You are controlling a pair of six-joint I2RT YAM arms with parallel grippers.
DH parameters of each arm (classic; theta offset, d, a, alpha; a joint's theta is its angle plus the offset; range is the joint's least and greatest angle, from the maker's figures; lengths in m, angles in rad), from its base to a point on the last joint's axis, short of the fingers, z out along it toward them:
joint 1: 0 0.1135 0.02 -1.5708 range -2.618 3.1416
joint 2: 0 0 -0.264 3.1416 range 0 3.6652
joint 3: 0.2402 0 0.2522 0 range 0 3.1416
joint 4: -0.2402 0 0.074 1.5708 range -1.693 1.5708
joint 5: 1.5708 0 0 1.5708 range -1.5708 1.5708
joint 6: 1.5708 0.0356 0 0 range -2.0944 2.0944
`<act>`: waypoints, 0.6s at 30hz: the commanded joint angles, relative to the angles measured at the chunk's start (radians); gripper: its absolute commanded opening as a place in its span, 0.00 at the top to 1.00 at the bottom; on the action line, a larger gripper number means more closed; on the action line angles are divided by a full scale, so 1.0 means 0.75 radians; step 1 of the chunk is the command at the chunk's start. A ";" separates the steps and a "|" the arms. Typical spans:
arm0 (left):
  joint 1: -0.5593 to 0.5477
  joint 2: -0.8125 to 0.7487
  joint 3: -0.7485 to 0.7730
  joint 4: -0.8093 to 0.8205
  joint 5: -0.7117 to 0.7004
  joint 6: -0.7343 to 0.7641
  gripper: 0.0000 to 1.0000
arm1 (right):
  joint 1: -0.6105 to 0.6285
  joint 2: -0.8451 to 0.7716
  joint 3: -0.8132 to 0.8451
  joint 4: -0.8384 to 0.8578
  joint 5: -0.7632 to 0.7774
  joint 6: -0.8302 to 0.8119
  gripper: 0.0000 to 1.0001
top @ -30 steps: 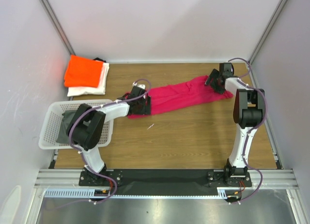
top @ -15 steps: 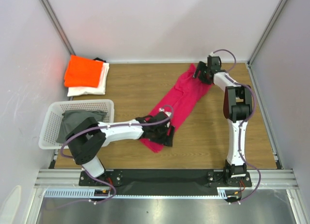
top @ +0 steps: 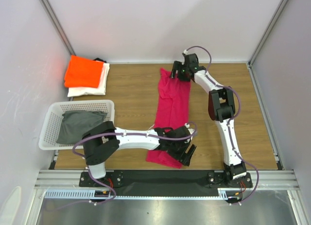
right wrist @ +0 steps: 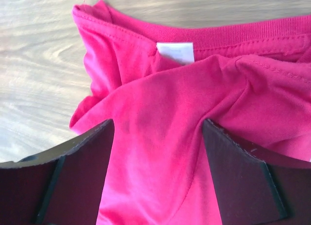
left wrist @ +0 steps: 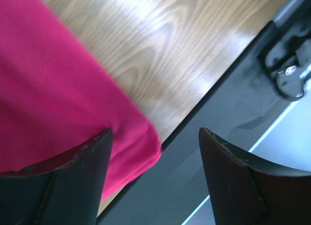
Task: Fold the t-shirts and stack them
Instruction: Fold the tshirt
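At the bottom centre of the top view, the left gripper [left wrist: 154, 137] sits over the hem end of the pink tee [top: 170, 106] with its jaws spread wide and nothing clenched. Its wrist view shows one finger over the cloth and the other out over the black rail [left wrist: 228, 118], with the hem corner right at the edge of the wood. I cannot tell whether that finger presses on the cloth. The tee runs up the middle of the table [top: 131, 96] as a narrow strip with its sides folded in. At the upper centre the right gripper [right wrist: 158, 125] hangs over the collar, also released, its fingers astride rumpled cloth just below the label [right wrist: 175, 51].

The step looks like turning and straightening the side-folded tee. The tee is straight lengthwise, and its sides are folded in. I would first draw the hem end away from the rail, so nothing slips off the wood. The grippers should then fold the strip along its length, not pull it open sideways. The sides should stay folded in as the strip moves. The tucked shoulder at the left of the right wrist view should stay tucked for the next fold.

At mid-left the basket [top: 48, 132] holds a grey cloth [top: 77, 125], so keep the left arm off it. At the upper left the orange tee [top: 83, 72] lies folded on the white tee [top: 92, 90], where the pink one should end up.
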 commanded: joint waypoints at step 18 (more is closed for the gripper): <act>0.073 -0.573 -0.313 -0.152 -0.536 -0.176 0.17 | 0.033 -0.466 -0.255 -0.151 0.040 -0.019 0.12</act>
